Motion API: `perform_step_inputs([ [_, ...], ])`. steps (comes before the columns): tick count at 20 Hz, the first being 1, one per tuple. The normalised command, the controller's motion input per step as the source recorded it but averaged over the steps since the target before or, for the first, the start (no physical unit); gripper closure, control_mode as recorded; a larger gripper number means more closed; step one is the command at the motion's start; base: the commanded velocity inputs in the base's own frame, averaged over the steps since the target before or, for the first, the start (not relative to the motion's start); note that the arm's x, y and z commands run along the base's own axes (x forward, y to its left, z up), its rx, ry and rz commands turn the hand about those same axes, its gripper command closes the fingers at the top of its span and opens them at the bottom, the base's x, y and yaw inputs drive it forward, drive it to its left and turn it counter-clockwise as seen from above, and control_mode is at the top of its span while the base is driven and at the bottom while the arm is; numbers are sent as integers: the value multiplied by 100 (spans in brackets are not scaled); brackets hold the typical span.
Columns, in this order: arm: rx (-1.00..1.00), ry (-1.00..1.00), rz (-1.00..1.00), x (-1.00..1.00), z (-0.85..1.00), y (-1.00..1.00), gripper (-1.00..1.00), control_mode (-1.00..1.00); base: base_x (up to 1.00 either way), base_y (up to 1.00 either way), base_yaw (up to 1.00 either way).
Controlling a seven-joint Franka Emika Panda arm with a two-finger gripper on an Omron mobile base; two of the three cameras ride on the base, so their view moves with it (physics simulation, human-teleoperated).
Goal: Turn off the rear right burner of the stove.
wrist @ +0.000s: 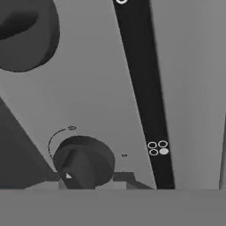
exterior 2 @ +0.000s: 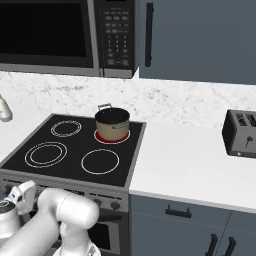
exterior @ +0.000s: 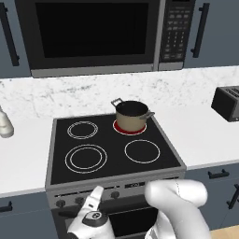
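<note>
Four burner zones on the stove (exterior: pixel 112 149), and the rear right burner (exterior: pixel 130 127) glows red at two o'clock on the black glass, a tan pot (exterior: pixel 131 115) sitting square on it; in the right base view that same red ring (exterior 2: pixel 112 136) peeks out under the pot (exterior 2: pixel 112 124); the three other zones are plain white rings. Down at six o'clock the pincer (exterior: pixel 88 205) is right up against the grey front strip, by the knob row; in the hand view a dark knob (wrist: pixel 83 160) sits at seven o'clock, right above the finger tips, with a small burner diagram (wrist: pixel 158 148) at four o'clock on a black band; whether the pincer is gripping it, or how wide it stands, I cannot tell. Above hangs the microwave (exterior: pixel 98 35); a toaster (exterior 2: pixel 241 134) rests on the white table (exterior 2: pixel 190 170) at three o'clock.
</note>
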Motion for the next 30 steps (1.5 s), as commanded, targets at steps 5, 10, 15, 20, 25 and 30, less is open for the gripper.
perform_step_inputs([
  [5,72,0,-10,0,58,-37,100,-100,0,0,0],
  [10,76,0,-12,0,57,-37,100,-100,0,0,0],
  [15,77,0,-14,0,55,-35,100,-100,0,0,0],
  [20,71,0,-14,1,56,-34,100,-100,0,0,0],
  [25,66,0,-15,3,49,-29,100,-100,0,0,0],
  [30,43,0,-26,0,25,-17,100,-100,0,0,0],
])
